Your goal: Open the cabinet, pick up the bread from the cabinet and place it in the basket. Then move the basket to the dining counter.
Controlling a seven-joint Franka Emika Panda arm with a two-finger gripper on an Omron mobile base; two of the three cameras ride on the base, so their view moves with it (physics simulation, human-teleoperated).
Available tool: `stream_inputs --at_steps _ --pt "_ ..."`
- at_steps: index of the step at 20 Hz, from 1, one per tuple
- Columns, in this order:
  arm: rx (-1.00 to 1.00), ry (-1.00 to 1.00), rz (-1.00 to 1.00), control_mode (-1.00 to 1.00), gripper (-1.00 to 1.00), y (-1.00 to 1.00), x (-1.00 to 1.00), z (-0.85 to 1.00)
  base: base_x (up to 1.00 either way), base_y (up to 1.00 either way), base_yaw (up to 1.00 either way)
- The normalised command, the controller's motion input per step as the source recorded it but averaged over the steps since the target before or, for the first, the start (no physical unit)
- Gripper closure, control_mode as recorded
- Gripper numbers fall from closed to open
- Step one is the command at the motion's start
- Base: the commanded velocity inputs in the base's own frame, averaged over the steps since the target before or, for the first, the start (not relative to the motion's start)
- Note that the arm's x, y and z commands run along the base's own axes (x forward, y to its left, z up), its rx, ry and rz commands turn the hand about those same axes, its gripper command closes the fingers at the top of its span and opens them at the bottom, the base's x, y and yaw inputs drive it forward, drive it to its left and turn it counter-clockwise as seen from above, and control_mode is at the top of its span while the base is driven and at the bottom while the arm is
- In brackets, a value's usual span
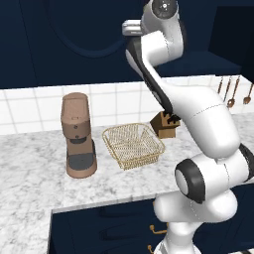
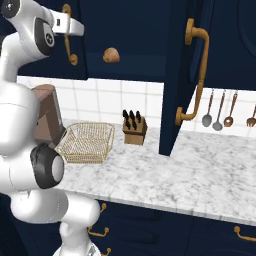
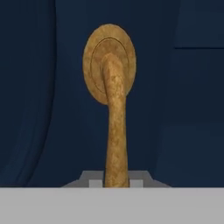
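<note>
Brass handle [image 3: 115,127] of left cabinet door [image 2: 30,37]: long axis runs upright, across gripper's pointing direction, jaws shut on its middle. Right door [image 2: 180,75] already swung open. Bread roll [image 2: 111,55] on shelf inside, up-right of gold wire basket [image 2: 86,142] on counter.
</note>
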Motion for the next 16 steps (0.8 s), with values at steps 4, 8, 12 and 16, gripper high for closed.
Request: stream_inputs --at_steps 4,8,12,16 --pt "-0.06 0.0 0.0 -1.0 1.0 0.56 -0.32 0.0 0.0 0.0 0.0" --pt "-0.14 0.0 -0.01 -1.0 1.0 0.77 -0.63 0.02 0.0 0.0 0.0" --pt "-0.04 0.0 -0.01 -1.0 1.0 0.59 -0.86 0.12 0.0 0.0 0.0" --pt "0.0 0.0 -0.12 -1.0 1.0 0.47 -1.0 0.15 0.0 0.0 0.0"
